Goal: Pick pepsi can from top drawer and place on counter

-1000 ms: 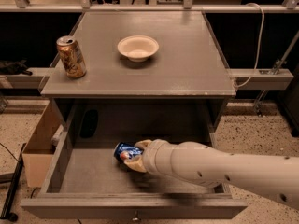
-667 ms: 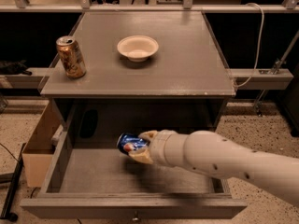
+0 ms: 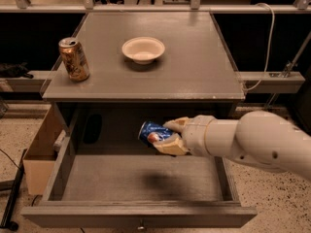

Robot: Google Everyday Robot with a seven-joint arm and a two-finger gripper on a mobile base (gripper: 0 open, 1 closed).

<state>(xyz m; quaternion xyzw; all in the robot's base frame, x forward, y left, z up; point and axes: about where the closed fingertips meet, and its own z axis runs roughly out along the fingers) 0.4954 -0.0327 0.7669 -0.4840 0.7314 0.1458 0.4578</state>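
1. Dark-blue glossy metal: the can [image 3: 150,131] is tipped on its side, a red-and-white patch showing on its curved wall, and it is pinched in the gripper [image 3: 163,136].
2. The gripper's cream fingers [image 3: 171,148] clamp the can from above and below, pressed against its round body.
3. The can hangs clear above the drawer [image 3: 97,181], over the back half. A soft dark shadow [image 3: 165,181] sits on the flat grey floor beneath it.
4. The drawer is wide and shallow, matt grey painted wood with straight side walls. It is pulled fully out, and a small knob [image 3: 141,224] shows on the front panel.
5. The arm [image 3: 257,140] comes in from the right, a smooth, rounded white shell that tapers towards the wrist.
6. Up top, the surface [image 3: 194,57] is flat, grey and rectangular, with a dull brushed look.
7. A pale shallow bowl [image 3: 143,49] sits on it near the middle, round with a thick rim.
8. A gold-brown can [image 3: 74,58] stands upright near the left edge, shiny with a silver top, well apart from the bowl.
9. A tan wooden box [image 3: 41,149] sits on the speckled floor just beside the drawer's left wall.
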